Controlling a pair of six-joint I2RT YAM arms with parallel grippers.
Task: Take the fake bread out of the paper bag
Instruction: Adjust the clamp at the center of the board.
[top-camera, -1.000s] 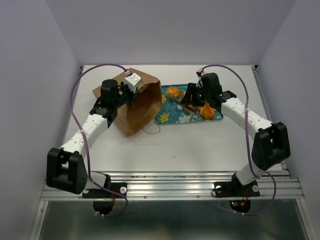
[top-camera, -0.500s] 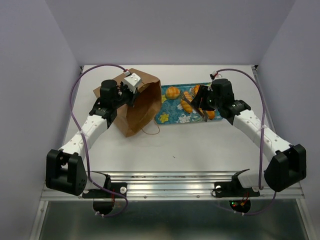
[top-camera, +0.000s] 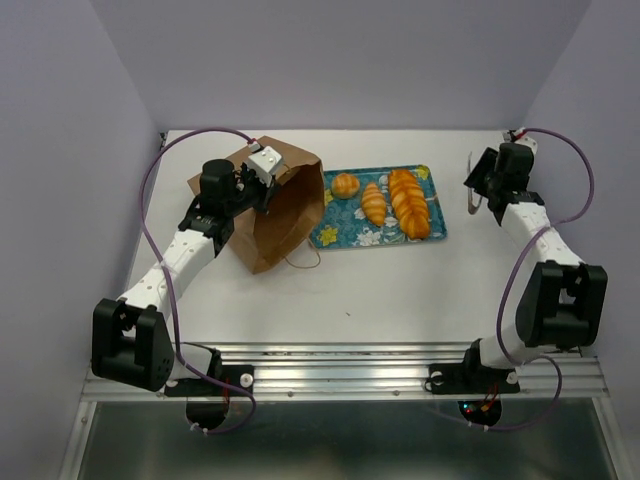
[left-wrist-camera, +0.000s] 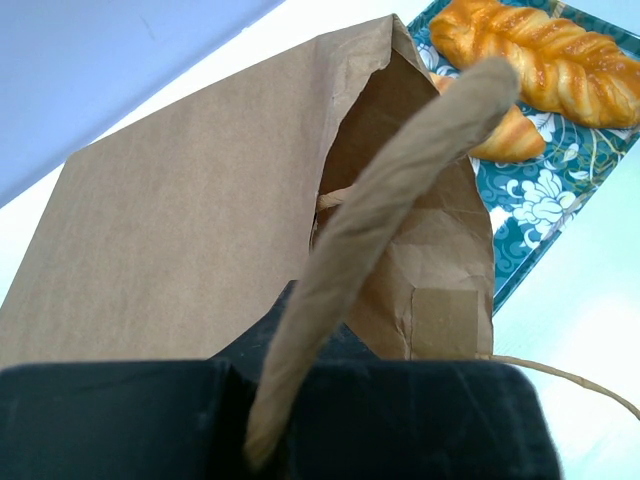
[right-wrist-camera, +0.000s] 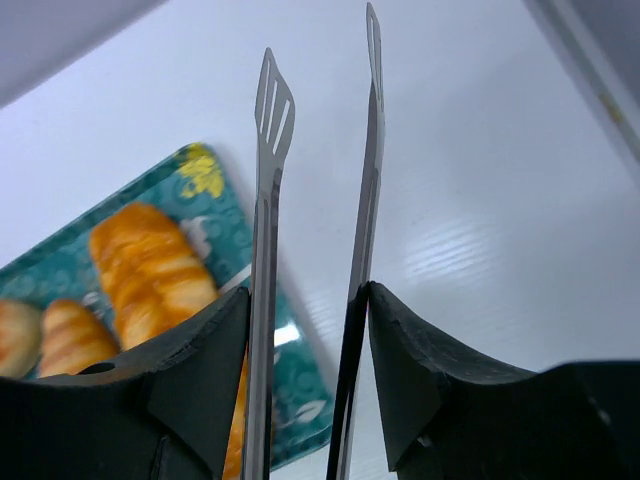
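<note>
**Bag Left, Tray Centre, Tongs Far Right**

Found the paper bag (top-camera: 290, 170) lying on its side left of centre, toward the far edge, mouth toward the tray (top-camera: 340, 237). Found the left gripper (top-camera: 256, 190) pinching one of the bag's cord handles. Found a cord handle (top-camera: 300, 262) on the bench before the mouth. Counted three bread pieces in a row on the tray: bun (top-camera: 346, 185) leftmost, short loaf (top-camera: 374, 203) between, long loaf (top-camera: 408, 202) rightmost. Found the right gripper (right-wrist-camera: 308, 340), clamped on tongs (right-wrist-camera: 266, 180), well right of the tray near the far right corner.

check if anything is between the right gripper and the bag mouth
Yes: the tray, carrying three bread pieces, lies between the right gripper, holding tongs, and the bag mouth. It's low; passing over looks possible.
</note>
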